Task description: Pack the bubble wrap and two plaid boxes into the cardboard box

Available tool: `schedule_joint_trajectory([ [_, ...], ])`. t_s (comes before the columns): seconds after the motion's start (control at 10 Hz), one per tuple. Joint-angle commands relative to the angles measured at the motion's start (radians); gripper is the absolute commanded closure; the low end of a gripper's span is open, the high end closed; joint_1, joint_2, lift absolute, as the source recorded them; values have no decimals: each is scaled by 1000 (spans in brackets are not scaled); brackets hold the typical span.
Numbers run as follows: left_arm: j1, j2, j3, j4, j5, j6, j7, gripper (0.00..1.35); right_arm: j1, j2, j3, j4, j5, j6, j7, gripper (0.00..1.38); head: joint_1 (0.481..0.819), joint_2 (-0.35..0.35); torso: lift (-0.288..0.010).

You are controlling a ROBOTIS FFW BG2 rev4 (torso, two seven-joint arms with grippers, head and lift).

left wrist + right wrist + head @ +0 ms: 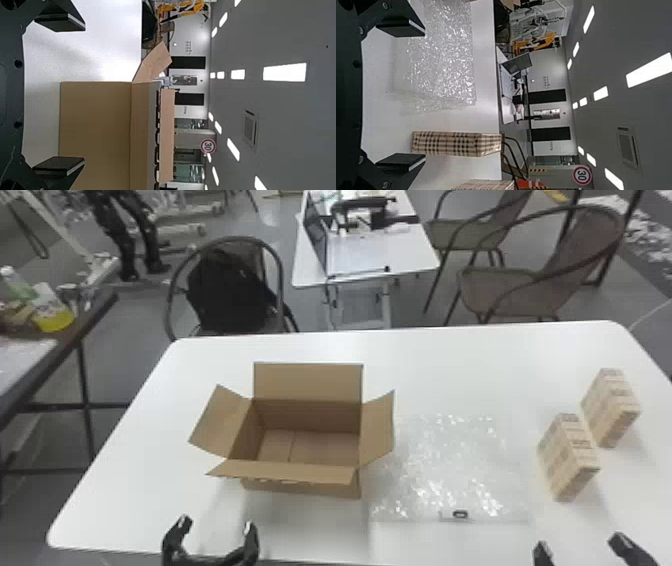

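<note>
My left gripper [214, 537] stands open at the table's front edge, in front of the open, empty cardboard box [300, 480]; in the left wrist view the gripper [59, 99] has the cardboard box [95, 130] beyond its spread fingers. The bubble wrap [450, 470] lies flat to the right of the box. Two plaid boxes stand upright at the right, the nearer one [568, 460] and the farther one [611, 410]. My right gripper [582, 547] is open at the front right; in the right wrist view the gripper [401, 95] faces the bubble wrap [447, 59] and a plaid box [455, 143].
The white table [150, 500] bears everything. A dark chair with a black bag [230, 290] stands behind it, with a smaller desk [380, 255] and more chairs farther back. Another table [30, 355] with bottles is at the far left.
</note>
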Motion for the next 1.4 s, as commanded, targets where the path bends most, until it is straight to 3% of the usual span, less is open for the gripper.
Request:
schedule_joint_trajectory([
  [0.0,-2,-3,0,0,1,0,0,117,0,0,1,1,-1,3,0,180,695,181,-108],
  [0.5,-8,-3,-5,0,6,5,-6,117,3,-2,1,1,-8,9,0,180,695,177,-108],
  [0.8,3,-3,56,-109,9,97,-28,121,8,-5,1,0,-12,15,0,180,695,184,-108],
  [1.1,9,-3,156,-337,9,318,-48,119,14,-5,1,0,-20,18,0,180,695,229,-108],
  [1.3,-43,-3,187,-462,49,502,-48,113,15,-6,1,0,-26,20,-2,180,695,259,-108],
])
